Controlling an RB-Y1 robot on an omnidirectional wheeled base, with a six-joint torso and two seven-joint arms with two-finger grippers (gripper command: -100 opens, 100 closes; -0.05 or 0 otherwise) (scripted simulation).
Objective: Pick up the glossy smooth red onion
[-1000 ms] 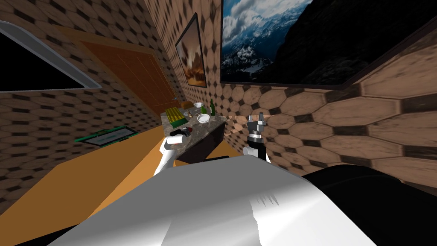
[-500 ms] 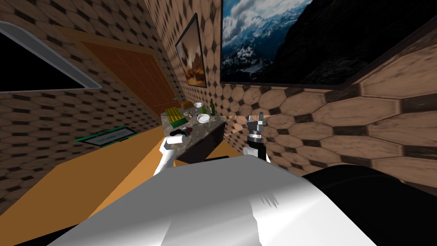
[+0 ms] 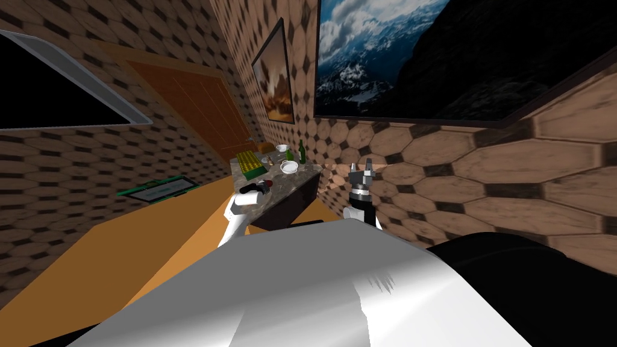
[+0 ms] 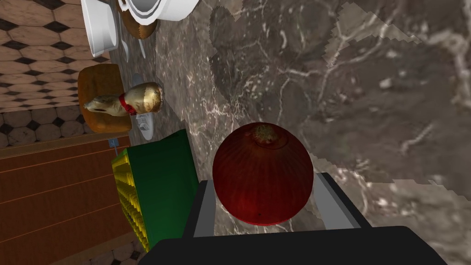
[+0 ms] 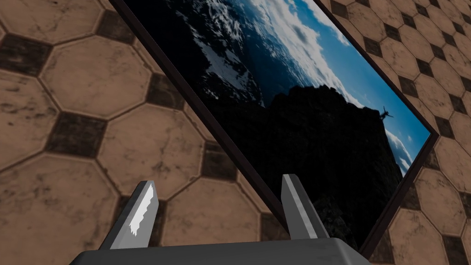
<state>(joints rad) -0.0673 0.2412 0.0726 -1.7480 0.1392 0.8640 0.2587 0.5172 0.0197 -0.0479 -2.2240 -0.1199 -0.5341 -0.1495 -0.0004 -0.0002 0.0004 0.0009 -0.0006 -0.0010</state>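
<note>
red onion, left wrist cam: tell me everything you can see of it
The red onion is a round, dark red bulb, smooth and slightly glossy, with fine ribs running to a tan, dry stub on the end facing away from the gripper. It sits between the fingers of the left gripper, which press its sides. Behind it is the dark marbled countertop; whether it rests there or is lifted cannot be told. A green box lies beside it, apart.
</note>
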